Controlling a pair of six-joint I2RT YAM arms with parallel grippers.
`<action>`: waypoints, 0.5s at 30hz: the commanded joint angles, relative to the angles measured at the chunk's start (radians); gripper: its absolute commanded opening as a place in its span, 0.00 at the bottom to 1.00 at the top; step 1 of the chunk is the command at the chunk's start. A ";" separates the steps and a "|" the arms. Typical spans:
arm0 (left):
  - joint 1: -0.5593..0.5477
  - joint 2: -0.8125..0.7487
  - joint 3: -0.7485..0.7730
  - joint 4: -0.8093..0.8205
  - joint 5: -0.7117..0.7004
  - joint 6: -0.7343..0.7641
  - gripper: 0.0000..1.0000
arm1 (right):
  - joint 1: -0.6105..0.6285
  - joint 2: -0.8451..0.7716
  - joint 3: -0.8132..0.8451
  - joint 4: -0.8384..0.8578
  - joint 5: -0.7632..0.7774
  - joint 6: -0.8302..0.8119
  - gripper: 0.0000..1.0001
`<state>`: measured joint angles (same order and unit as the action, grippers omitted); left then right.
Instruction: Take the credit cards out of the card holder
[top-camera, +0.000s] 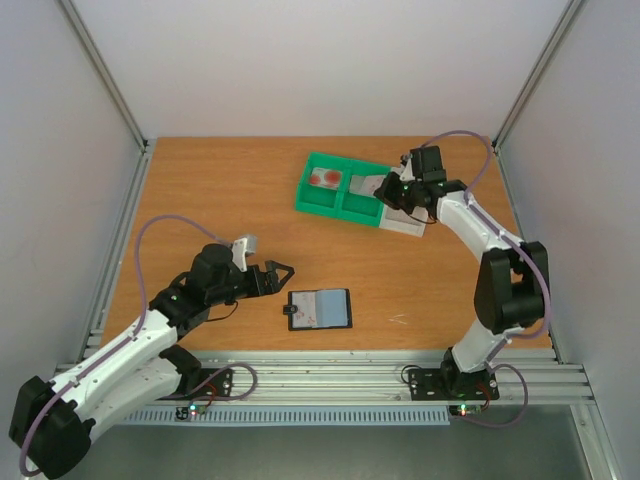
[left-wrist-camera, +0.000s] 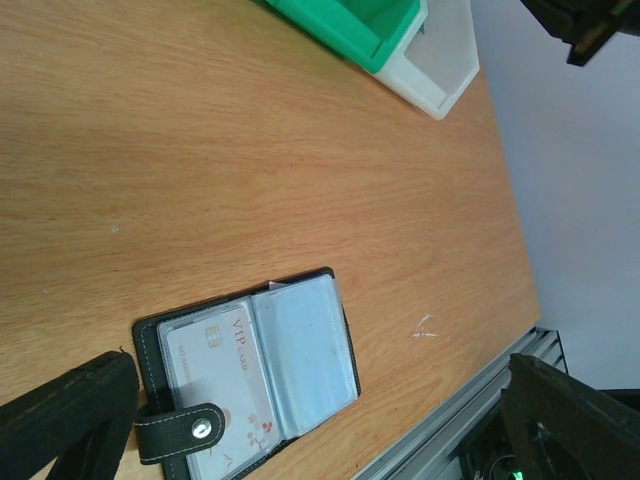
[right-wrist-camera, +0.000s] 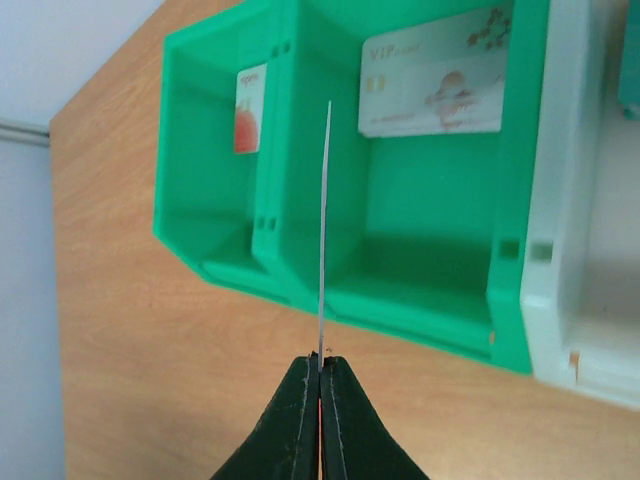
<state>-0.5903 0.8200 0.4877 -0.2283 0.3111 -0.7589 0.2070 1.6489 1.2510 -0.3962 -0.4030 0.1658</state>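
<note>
The black card holder (top-camera: 320, 309) lies open on the table near the front, strap to the left. In the left wrist view a whitish VIP card (left-wrist-camera: 215, 365) with red marks sits in the left pocket of the card holder (left-wrist-camera: 300, 290); the right grey-blue pocket looks empty. My left gripper (top-camera: 281, 275) is open and empty, just left of the holder, its fingers (left-wrist-camera: 60, 420) wide apart. My right gripper (right-wrist-camera: 320, 368) is shut on a thin card (right-wrist-camera: 324, 240), seen edge-on above the green tray (right-wrist-camera: 420, 290). Two cards lie in that tray, one (right-wrist-camera: 252, 108) in the left compartment, one (right-wrist-camera: 435, 75) in the right.
The green compartment tray (top-camera: 318, 205) stands at the back of the table, with a white tray (top-camera: 405, 222) against its right side, under my right gripper (top-camera: 386, 190). The table's metal front rail (left-wrist-camera: 470, 410) runs close in front of the card holder.
</note>
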 joint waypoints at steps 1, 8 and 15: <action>0.004 -0.004 -0.012 0.018 -0.021 -0.003 0.99 | -0.039 0.101 0.114 -0.018 -0.034 -0.018 0.01; 0.003 0.003 -0.008 0.018 -0.036 0.001 0.99 | -0.058 0.266 0.254 -0.050 -0.072 -0.014 0.01; 0.003 0.021 -0.001 0.018 -0.046 0.011 0.99 | -0.058 0.371 0.343 -0.069 -0.081 -0.001 0.01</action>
<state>-0.5903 0.8242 0.4877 -0.2291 0.2863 -0.7582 0.1516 1.9820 1.5387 -0.4343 -0.4690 0.1635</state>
